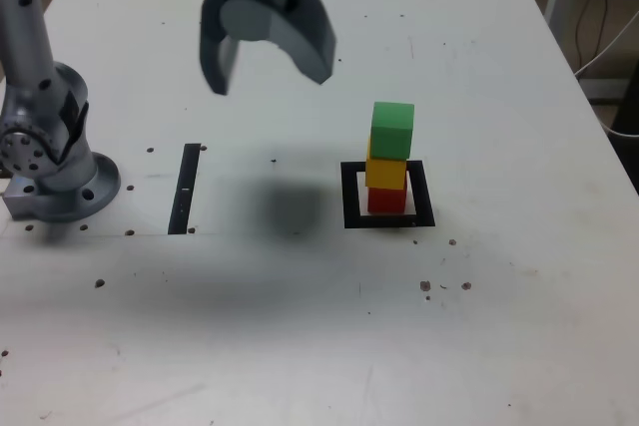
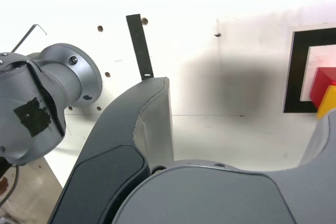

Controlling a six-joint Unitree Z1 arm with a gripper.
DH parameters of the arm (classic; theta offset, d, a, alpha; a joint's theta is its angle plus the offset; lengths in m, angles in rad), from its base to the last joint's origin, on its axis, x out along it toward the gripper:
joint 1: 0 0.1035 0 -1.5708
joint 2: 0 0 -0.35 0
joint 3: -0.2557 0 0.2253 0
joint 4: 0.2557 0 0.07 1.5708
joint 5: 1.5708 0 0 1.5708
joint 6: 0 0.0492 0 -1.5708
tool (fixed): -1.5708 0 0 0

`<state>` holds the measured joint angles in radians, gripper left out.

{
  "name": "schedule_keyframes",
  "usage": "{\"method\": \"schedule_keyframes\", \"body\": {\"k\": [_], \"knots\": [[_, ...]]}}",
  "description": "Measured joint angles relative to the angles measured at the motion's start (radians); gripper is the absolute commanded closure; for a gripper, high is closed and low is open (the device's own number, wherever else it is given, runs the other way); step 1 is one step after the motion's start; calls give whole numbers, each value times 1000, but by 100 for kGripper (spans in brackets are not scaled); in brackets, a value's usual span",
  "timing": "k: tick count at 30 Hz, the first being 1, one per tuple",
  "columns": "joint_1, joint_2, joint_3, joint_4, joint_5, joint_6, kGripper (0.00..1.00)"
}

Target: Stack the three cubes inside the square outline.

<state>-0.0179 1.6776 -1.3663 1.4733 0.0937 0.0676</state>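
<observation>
Three-cube stack, red cube (image 1: 387, 200) under yellow cube (image 1: 386, 173) under green cube (image 1: 392, 130), standing inside the square outline (image 1: 350, 197); the gripper (image 1: 268, 65), spread and empty, should retreat well clear of the tower.

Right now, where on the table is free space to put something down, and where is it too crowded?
Free: the near stretch of the table in front of the square outline, and the patch between the black strip and that outline. Crowded: the outline itself, filled by the stacked red cube, yellow cube and green cube, and the exterior view's left edge, taken by the arm base.
</observation>
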Motion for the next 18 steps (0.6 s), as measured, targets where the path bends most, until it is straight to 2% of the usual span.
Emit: {"method": "schedule_keyframes", "body": {"k": [12, 18], "knots": [[55, -88, 240, -118, -21, 11, 3], [56, -107, 409, -244, -54, 11, 3]]}}
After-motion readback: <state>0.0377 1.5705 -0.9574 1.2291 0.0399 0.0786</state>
